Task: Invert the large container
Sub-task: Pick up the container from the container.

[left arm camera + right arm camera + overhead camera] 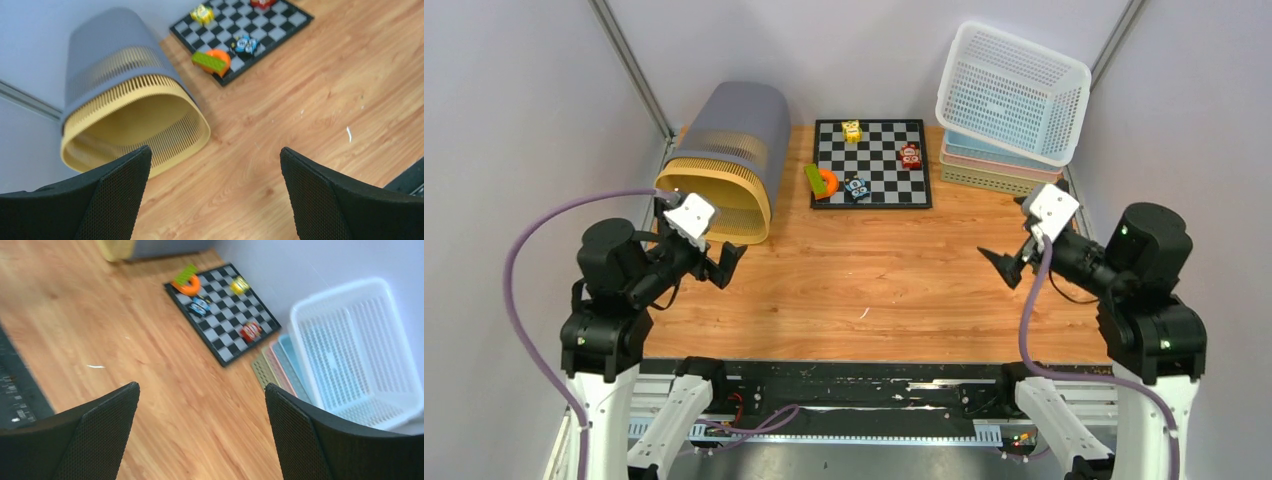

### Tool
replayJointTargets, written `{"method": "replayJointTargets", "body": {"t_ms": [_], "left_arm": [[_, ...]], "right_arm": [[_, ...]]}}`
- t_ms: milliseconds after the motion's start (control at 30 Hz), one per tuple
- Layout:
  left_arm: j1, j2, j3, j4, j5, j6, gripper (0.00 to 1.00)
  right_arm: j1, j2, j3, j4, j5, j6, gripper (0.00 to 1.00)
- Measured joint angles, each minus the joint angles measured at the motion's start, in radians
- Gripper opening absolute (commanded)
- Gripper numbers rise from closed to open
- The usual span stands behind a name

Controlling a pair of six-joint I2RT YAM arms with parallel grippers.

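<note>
My left pincer (pixel 727 264) hangs spread wide above the worktop (pixel 874 280), with nothing between its pads and nothing touched. My right pincer (pixel 1004 268) is likewise spread and empty, well apart on the other side. Just beyond the left one lies the bin (pixel 736 140), on its side at the far-left corner, its yellow slatted mouth (pixel 145 85) facing me and its grey closed end toward the back wall. I judge it to be thin moulded plastic: light, fairly stiff in the body, springy at the slats, and smooth enough to skid on the wood if merely pushed. The lip of the mouth looks the best hold, one pad inside and one outside, so I can tip it over onto its mouth; the body is too broad for me to span. Farther back sit a checkerboard (pixel 871 180) with small toys (pixel 910 155), and baskets (pixel 994 176) stacked at the far right.
</note>
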Motion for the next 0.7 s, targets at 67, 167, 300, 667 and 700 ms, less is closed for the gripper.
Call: {"method": "replayJointTargets", "body": {"t_ms": [67, 167, 300, 667, 700], "left_arm": [[0.0, 0.0, -0.059, 0.008, -0.002, 0.023, 1.0], [0.0, 0.003, -0.13, 0.026, -0.001, 0.054, 1.0], [0.0, 0.008, -0.218, 0.07, 0.012, 0.086, 1.0], [0.0, 0.033, -0.356, 0.137, 0.08, 0.133, 1.0], [0.0, 0.032, -0.356, 0.14, 0.085, 0.132, 1.0]], "right_arm": [[0.0, 0.023, -0.034, 0.068, 0.087, 0.017, 0.97], [0.0, 0.059, -0.082, 0.164, 0.211, 0.04, 0.97], [0.0, 0.104, -0.122, 0.284, 0.358, 0.071, 0.96], [0.0, 0.243, -0.18, 0.566, 0.51, 0.131, 0.9], [0.0, 0.261, -0.183, 0.586, 0.512, 0.131, 0.9]]}}
